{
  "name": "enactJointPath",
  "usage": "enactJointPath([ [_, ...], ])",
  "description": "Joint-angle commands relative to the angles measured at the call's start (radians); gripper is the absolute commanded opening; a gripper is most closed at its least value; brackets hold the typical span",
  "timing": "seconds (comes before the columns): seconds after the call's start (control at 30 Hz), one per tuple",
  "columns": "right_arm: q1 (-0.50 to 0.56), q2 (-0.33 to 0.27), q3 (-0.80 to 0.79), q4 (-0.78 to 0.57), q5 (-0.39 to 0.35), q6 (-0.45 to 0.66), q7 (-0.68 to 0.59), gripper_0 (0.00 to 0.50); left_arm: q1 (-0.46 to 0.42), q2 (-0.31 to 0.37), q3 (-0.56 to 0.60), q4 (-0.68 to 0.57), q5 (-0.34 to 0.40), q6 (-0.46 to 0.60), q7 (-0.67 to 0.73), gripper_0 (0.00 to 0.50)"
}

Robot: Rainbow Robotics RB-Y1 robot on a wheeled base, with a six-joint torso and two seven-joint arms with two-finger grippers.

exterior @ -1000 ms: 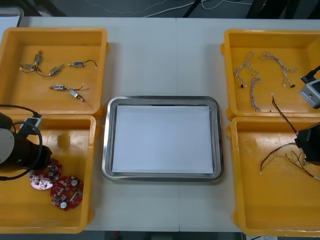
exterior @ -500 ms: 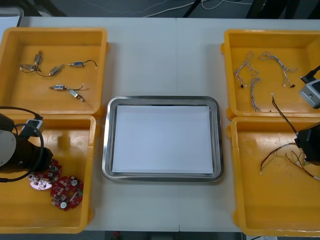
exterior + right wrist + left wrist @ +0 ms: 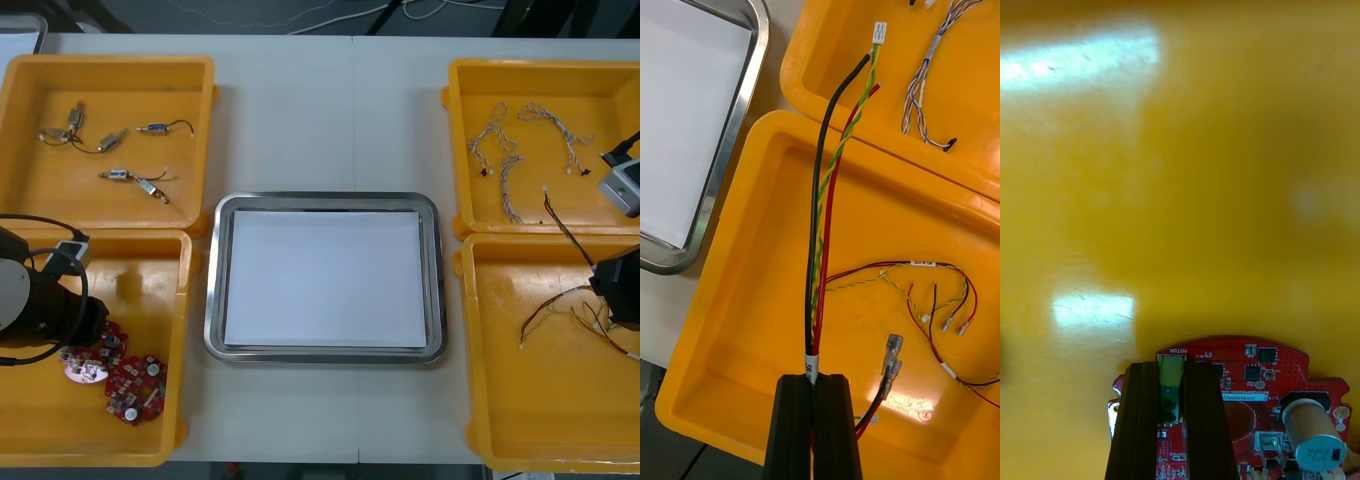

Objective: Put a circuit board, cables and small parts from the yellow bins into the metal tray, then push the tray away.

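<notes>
**A:** Front view, what have you got?

**B:** The tray is mid-bench and white inside. My left gripper is down in the bin at the bench's near-left corner, right on the red circuit boards. My right gripper is at the bench's right edge, over the near-right bin. A cable bundle runs from it across the rim towards the far-right bin. Small metal parts lie in the far-left bin.

**A:** Right wrist?

**B:** My fingers are almost together, clamped on the cable bundle. It's one black lead, one red and a yellow-green twist, with a white plug at the free end. The bundle is lifted and crosses above the rim between the two right bins. Loose red and yellow cables lie on the bin floor beside it. A blue and white cable lies in the far bin. The tray's corner is just past the bin wall.

**A:** Left wrist?

**B:** The jaws are a narrow gap apart, pinched on the green connector at the edge of one circuit board. That board lies flat on the bin floor.
</notes>
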Motion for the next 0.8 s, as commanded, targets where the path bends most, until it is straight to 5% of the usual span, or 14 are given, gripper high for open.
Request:
enactJointPath([
  [0.03, 0.014, -0.038, 0.012, -0.016, 0.008, 0.003, 0.026, 0.000, -0.044, -0.003, 0.035, -0.025, 0.029, 0.050, 0.021, 0.000],
  [0.43, 0.014, -0.038, 0.012, -0.016, 0.008, 0.003, 0.026, 0.000, -0.092, 0.079, 0.073, -0.049, 0.163, 0.055, 0.022, 0.000],
  [0.8, 0.014, -0.038, 0.012, -0.016, 0.008, 0.003, 0.026, 0.000, -0.150, 0.100, 0.144, -0.160, 0.203, 0.167, 0.025, 0.000],
])
